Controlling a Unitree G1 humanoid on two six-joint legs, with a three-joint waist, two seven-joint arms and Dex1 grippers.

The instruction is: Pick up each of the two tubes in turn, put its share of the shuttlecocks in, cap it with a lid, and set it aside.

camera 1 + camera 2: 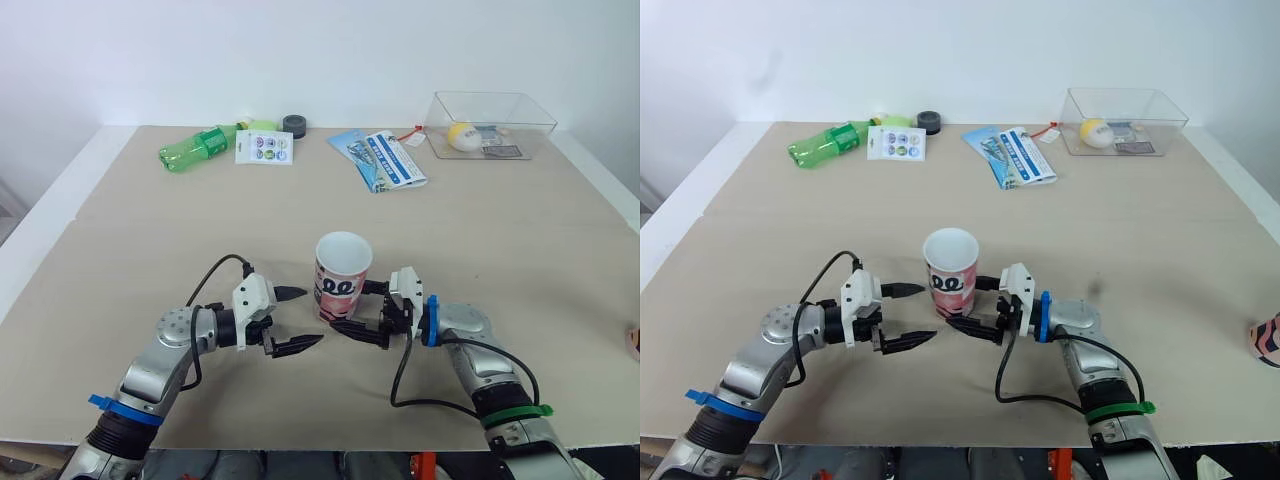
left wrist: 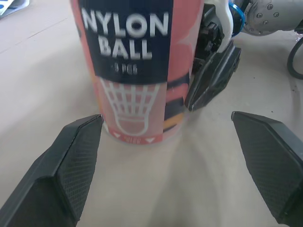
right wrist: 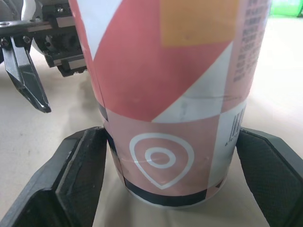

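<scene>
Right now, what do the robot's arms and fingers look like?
Both arms are silver metal with white wrist blocks and looping black cables. The left arm wears a blue band; the right arm has a green band and a blue wrist ring. Each ends in two black, pointed fingers.

Brightness: strong and even across the desk [image 1: 150,260]; the white wall [image 1: 300,50] behind it is the lightest area.
Light: soft and diffuse, apparently from above.
Shadows: faint and soft-edged. A pale grey patch lies on the desk at the foot of the tube [image 2: 137,71], and a thin dark line runs under the green bottle [image 1: 195,148].
Glare: small highlights on the rim of the clear box [image 1: 490,97].
Distortion: in the right wrist view, the tube's walls spread apart towards its top.
</scene>
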